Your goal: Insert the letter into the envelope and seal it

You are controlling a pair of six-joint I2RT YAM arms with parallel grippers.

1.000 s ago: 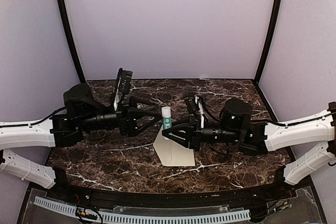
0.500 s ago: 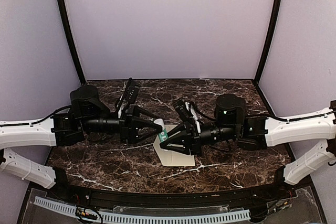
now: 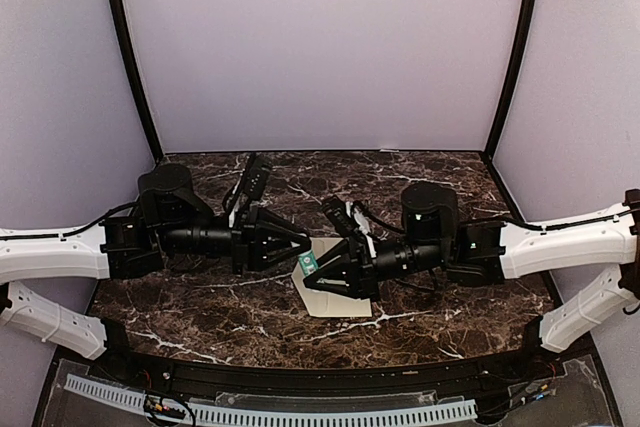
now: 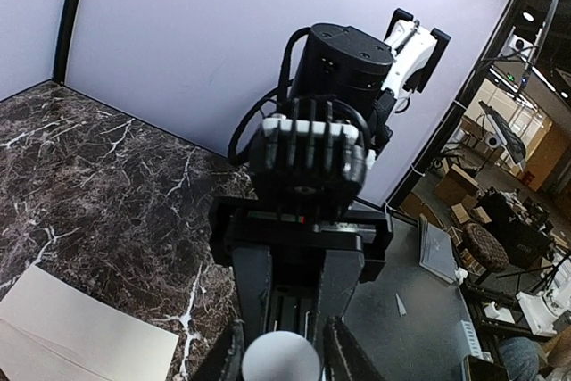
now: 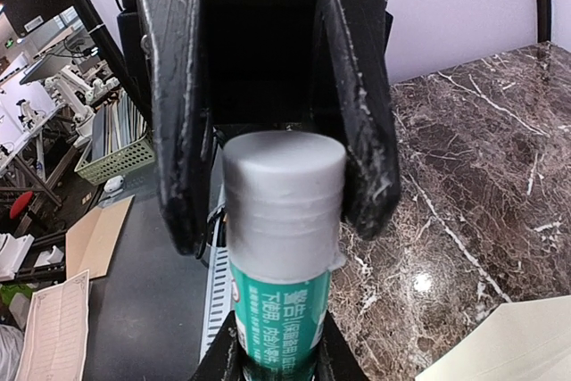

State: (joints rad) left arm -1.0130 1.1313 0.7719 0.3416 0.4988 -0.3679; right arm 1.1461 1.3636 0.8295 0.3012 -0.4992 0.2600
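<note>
A glue stick (image 5: 278, 310) with a green body and a white cap (image 5: 283, 186) hangs above the table's middle. My right gripper (image 5: 277, 359) is shut on its green body. My left gripper (image 4: 281, 359) faces it from the left, jaws closed on either side of the white cap (image 4: 281, 363). In the top view the two grippers, left (image 3: 298, 251) and right (image 3: 324, 275), meet at the stick (image 3: 309, 265). Under them the cream envelope (image 3: 338, 299) lies flat on the marble. The letter is not in view.
The dark marble table (image 3: 200, 307) is walled by lilac panels at the back and both sides. A corner of the envelope (image 4: 80, 336) shows in the left wrist view, another (image 5: 513, 345) in the right wrist view.
The right gripper tipped the glue stick from upright toward the left arm and lowered it. The left gripper moved in and its jaws closed from wide open onto the cap.
</note>
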